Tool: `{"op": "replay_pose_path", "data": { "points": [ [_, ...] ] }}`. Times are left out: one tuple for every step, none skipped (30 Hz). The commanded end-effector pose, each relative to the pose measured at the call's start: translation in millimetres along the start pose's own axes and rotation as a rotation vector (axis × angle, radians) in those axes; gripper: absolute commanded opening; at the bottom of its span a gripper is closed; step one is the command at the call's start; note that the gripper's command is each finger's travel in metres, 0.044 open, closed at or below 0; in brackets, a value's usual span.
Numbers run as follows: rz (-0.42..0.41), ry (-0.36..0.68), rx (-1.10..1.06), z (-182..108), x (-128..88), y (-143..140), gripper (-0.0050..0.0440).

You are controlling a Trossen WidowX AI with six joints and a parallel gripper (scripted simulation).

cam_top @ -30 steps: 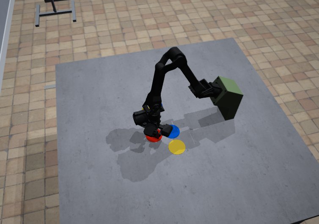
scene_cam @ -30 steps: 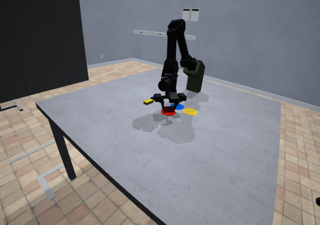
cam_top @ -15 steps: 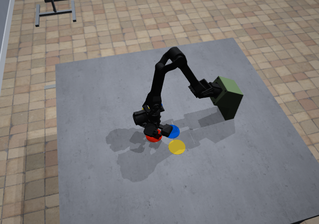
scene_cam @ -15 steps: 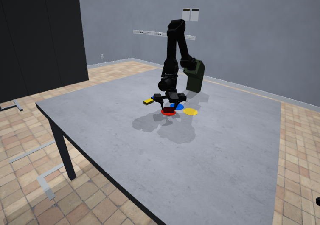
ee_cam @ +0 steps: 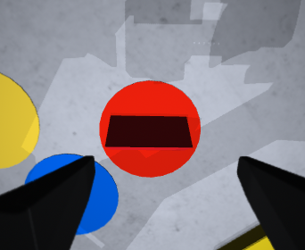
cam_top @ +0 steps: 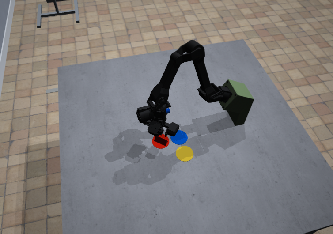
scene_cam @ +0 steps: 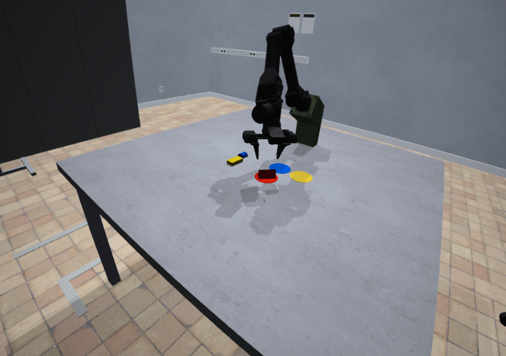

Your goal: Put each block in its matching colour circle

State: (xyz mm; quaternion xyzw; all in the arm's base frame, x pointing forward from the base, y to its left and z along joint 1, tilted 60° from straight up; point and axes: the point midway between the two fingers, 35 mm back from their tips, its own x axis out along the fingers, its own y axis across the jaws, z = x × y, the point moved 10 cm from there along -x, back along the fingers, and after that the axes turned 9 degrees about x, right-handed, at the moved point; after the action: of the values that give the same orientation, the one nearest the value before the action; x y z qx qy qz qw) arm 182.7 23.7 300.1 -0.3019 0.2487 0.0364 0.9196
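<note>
To the tool's left in the exterior view, a yellow block [scene_cam: 234, 160] is seen lying flat on the tabletop [scene_cam: 171, 205], with a blue block [scene_cam: 242, 154] just beside its far end; whether the two touch cannot be told. Both are well apart from their circles. The tool [scene_cam: 268, 154] is held above the tabletop with its jaws spread and nothing between them. Directly beneath it, the red block [ee_cam: 149, 131] is seen standing on its long narrow edge and wholly inside the red circle [ee_cam: 119, 110], so that part of the sort is judged done. To the tool's right, the blue circle [scene_cam: 280, 168] and, farther right, the yellow circle [scene_cam: 300, 176] are seen with nothing on them. The blocks are judged to be small, rigid and light, with flat, smooth faces that could slip under a weak pinch. The yellow block is best taken across its narrow width, at the middle of its long sides, with the jaws squared to it. Care is judged necessary at the blue block's end, where a finger might nudge the neighbour.
</note>
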Motion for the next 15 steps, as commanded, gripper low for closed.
{"op": "replay_pose_path", "data": {
  "points": [
    [-0.013,-0.019,0.011,-0.7,-41.5,-2.8,0.036],
    [-0.01,-0.012,0.008,-2.7,-46.0,-2.5,0.036],
    [-0.008,-0.009,0.007,-4.1,-49.6,-2.5,0.036],
    [-0.008,-0.009,0.007,-4.5,-51.1,-2.6,0.036],
    [-0.008,-0.009,0.007,-4.5,-51.1,-2.6,0.036],
    [-0.008,-0.009,0.007,-4.5,-51.1,-2.6,0.036],
    [-0.008,-0.009,0.007,-4.5,-51.1,-2.6,0.036],
    [-0.008,-0.009,0.007,-4.5,-51.1,-2.6,0.036],
    [-0.008,-0.009,0.007,-4.5,-51.1,-2.6,0.036],
    [-0.008,-0.009,0.007,-4.5,-51.1,-2.6,0.036],
    [-0.008,-0.009,0.007,-4.5,-51.1,-2.6,0.036],
    [-0.008,-0.009,0.007,-4.5,-51.1,-2.6,0.036],
    [-0.008,-0.009,0.007,-4.6,-51.1,-2.6,0.036],
    [-0.007,-0.007,0.006,-5.0,-50.7,-2.2,0.036],
    [-0.007,-0.006,0.006,-5.2,-50.5,-2.0,0.036]
  ]
}}
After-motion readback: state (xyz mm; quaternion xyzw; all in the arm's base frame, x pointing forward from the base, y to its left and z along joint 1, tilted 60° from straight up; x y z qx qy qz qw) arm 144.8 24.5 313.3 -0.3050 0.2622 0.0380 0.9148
